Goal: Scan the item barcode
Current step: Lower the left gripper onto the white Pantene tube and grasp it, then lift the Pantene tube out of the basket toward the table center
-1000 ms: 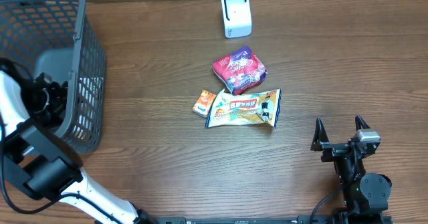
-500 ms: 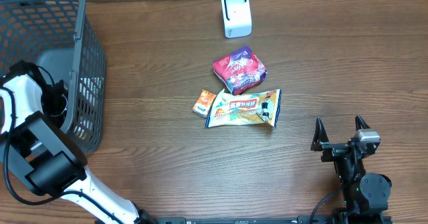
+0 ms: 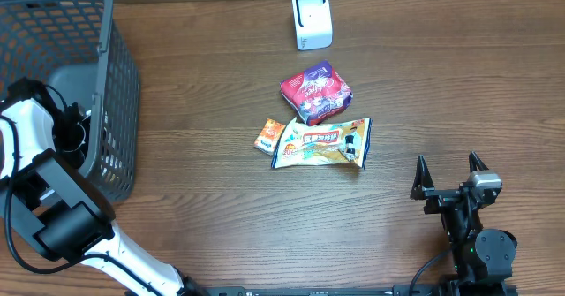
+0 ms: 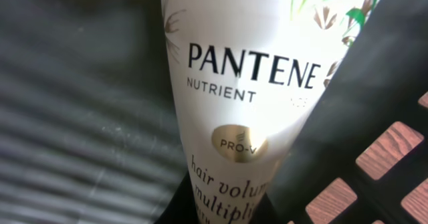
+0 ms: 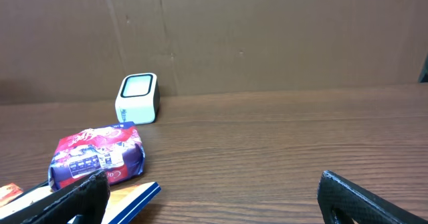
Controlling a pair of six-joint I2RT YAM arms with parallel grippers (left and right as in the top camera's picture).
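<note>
- The grey mesh basket [image 3: 121,84] stands at the table's [image 3: 221,216] far left edge.
- The left arm reaches down into the basket, and the left gripper [image 3: 72,133] sits low against the basket's right wall.
- In the left wrist view a white Pantene tube [image 4: 234,83] fills the frame and narrows between the dark fingers at the bottom edge. The fingers are closed on it.
- The tube is inside the basket. Wood shows through the mesh holes to its lower right. No barcode is in view on the printed face turned to the camera.
- Near the table's middle lies a small orange box [image 3: 269,137].
- Just right of the box, touching or nearly so, lies a flat white-and-orange bag [image 3: 322,143].
- A purple-and-red pack [image 3: 316,91] sits just behind the bag, its near edge at the bag's top edge.
- The white scanner [image 3: 312,18] stands upright at the back edge, well apart from the pack and in line with it.
- The right gripper [image 3: 447,163] rests at the front right with its fingers spread wide and nothing between them. It points toward the back of the table, well apart from the items.
- From the right wrist, the scanner and the pack lie ahead to the left.
</note>
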